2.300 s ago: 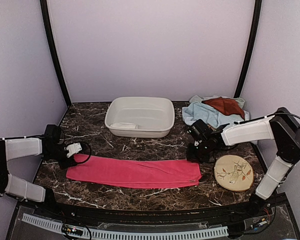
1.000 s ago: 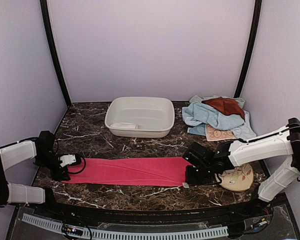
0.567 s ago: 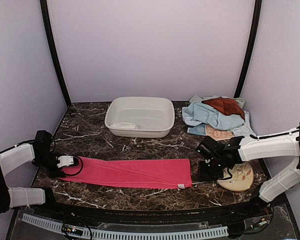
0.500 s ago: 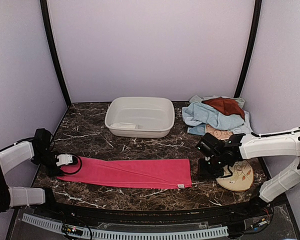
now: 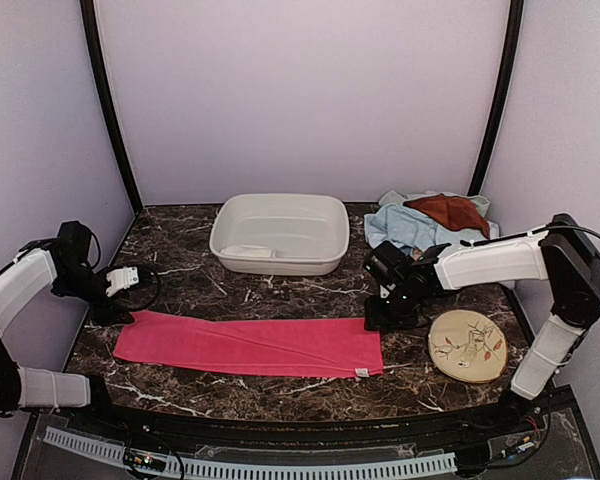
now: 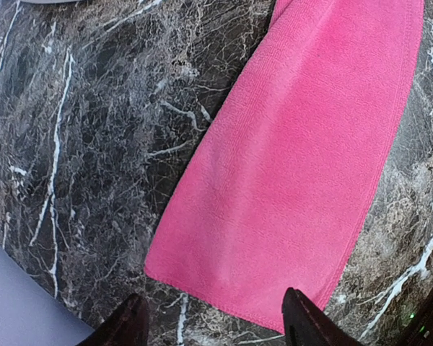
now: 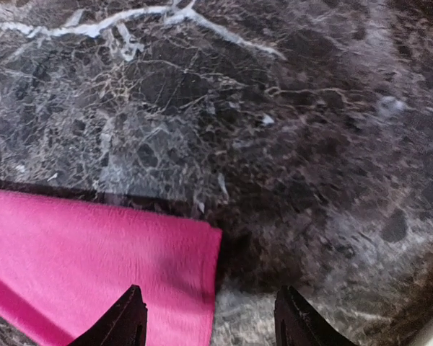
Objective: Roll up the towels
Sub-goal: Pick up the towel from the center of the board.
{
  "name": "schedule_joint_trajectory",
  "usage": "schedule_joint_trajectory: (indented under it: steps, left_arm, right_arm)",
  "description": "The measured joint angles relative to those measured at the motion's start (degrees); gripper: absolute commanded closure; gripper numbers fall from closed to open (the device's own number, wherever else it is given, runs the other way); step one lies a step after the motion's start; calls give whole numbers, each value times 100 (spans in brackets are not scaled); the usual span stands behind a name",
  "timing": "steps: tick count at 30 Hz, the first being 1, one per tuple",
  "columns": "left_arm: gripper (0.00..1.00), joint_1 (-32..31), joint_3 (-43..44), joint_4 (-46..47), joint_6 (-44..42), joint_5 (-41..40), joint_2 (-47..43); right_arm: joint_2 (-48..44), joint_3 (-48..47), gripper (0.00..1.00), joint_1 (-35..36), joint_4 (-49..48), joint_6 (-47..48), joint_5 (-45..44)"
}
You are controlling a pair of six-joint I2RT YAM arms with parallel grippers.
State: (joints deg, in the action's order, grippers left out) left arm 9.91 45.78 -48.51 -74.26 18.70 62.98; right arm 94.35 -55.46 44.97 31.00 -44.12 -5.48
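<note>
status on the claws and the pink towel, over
Pink towel flat, unrolled. Left claw open above its left end; right claw open above its right end. Leaf-pattern disc clear of it.

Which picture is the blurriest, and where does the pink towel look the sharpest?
Right wrist view: the blurriest, with the marble table smeared and the pink towel soft at its edge. Left wrist view: the sharpest, showing the towel's tiny weave. Top view: clear and evenly lit, but everything looks small.
</note>
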Motion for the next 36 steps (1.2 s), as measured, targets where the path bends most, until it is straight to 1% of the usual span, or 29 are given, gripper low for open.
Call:
schedule_joint_trajectory:
  steps: [3,7,10,15,18,22,25,28,36]
  left_arm:
    - [35,133,0,55,153,-4,151]
    - [35,404,-22,315,284,-105,249]
    - [35,579,-210,754,313,-273,310]
    - [32,658,-691,1480,341,-527,313]
    - [30,658,-778,1720,411,-581,313]
    - [28,658,-778,1891,507,-597,319]
    - [28,658,-778,1943,551,-605,323]
    - [28,658,-807,2000,551,-605,323]
    - [29,658,-1005,2059,549,-629,321]
  right_arm:
    - [457,-208,39,13,-120,197,59]
    - [562,-271,46,7,-385,330,195]
    - [562,-238,51,7,-481,369,297]
    - [557,-216,54,90,-540,378,400]
    - [527,-170,54,236,-575,356,433]
    - [407,-37,46,389,-612,306,531]
    - [275,96,45,428,-619,273,608]
    - [151,227,54,428,-586,243,664]
    - [57,396,96,426,-658,33,940]
